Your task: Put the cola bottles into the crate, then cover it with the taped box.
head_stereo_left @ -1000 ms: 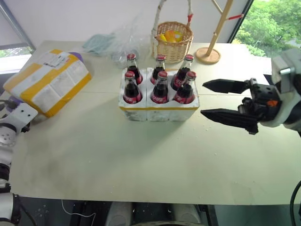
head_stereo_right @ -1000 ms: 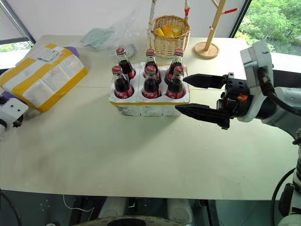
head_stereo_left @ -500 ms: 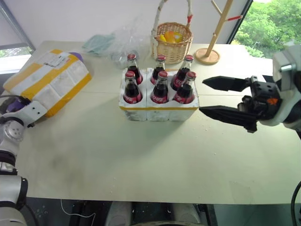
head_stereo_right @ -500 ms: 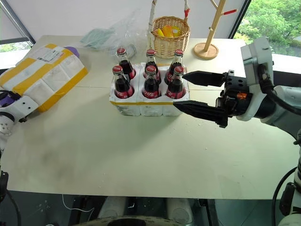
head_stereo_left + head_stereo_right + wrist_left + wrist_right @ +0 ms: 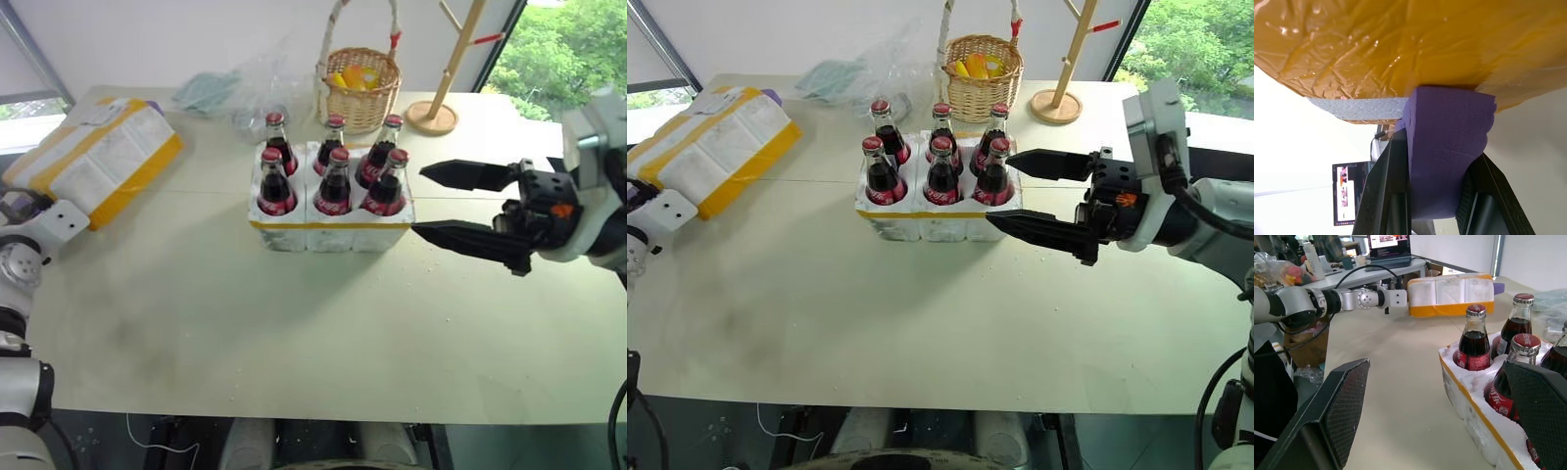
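Several cola bottles [image 5: 334,181] with red caps stand in the wells of the white crate [image 5: 333,233] at mid-table. The taped box [image 5: 93,157], white with yellow bands, is at the far left, its near end tipped up off the table. My left gripper [image 5: 1442,147] is shut on a purple foam tab [image 5: 1447,147] at the box's yellow-taped edge. My right gripper [image 5: 421,201] hangs open and level just right of the crate, pointing at it, with nothing between its fingers.
Behind the crate stand a wicker basket [image 5: 362,83] with yellow items, a wooden stand [image 5: 434,116], a clear plastic bag [image 5: 260,83] and a teal cloth [image 5: 206,90]. The table [image 5: 294,333] is bare in front of the crate.
My left gripper closed on the purple tab, and the taped box's near end has lifted and swung slightly away. The right gripper stayed put.
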Tool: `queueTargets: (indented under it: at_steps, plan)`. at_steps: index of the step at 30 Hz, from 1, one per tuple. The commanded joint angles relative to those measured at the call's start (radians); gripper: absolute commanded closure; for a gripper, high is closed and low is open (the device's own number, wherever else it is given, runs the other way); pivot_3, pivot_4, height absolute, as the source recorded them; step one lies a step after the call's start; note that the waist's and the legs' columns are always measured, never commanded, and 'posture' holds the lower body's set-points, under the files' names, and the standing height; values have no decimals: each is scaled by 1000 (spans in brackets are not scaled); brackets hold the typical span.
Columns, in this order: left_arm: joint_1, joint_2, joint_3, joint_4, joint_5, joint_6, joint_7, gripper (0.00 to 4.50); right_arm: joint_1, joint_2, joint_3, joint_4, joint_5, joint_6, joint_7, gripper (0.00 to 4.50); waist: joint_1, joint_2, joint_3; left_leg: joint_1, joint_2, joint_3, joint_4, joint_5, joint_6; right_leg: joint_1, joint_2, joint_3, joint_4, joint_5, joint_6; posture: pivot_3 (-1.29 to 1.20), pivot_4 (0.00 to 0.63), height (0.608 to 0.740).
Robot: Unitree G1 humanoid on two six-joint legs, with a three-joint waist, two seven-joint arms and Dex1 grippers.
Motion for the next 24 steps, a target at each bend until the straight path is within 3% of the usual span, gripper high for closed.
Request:
queueTargets:
  at_steps: [1, 6, 15, 24]
  plan:
    - [-53, 62, 48, -53, -43, -14, -27, 4003, -6, -38, -14, 21, -4, 0, 17, 0, 1, -1, 1, 0, 0, 0, 0, 0, 0, 0, 0, 0, 0, 0, 0, 0, 150, 740]
    - [-151, 56, 141, -150, -199, -139, -185, 4003, 5, -49, -9, 56, -67, -26, 48, 0, 6, -6, 0, -1, 0, 0, 1, 0, 0, 0, 0, 0, 0, 0, 0, 0, 150, 740]
    - [-335, -10, 120, -312, -310, -374, -473, 4003, 64, -32, -18, 99, -192, -87, 88, 0, 7, -8, -1, -1, -1, 2, 1, 0, 0, 0, 1, 0, 1, 0, 0, 0, 150, 740]
    - [-358, -132, 37, -484, -292, -436, -654, 4003, 177, -32, -99, 72, -216, -108, 105, 0, -4, -8, -1, 0, -1, 3, 2, 0, 0, -1, 4, 2, 2, 0, 0, 0, 150, 740]
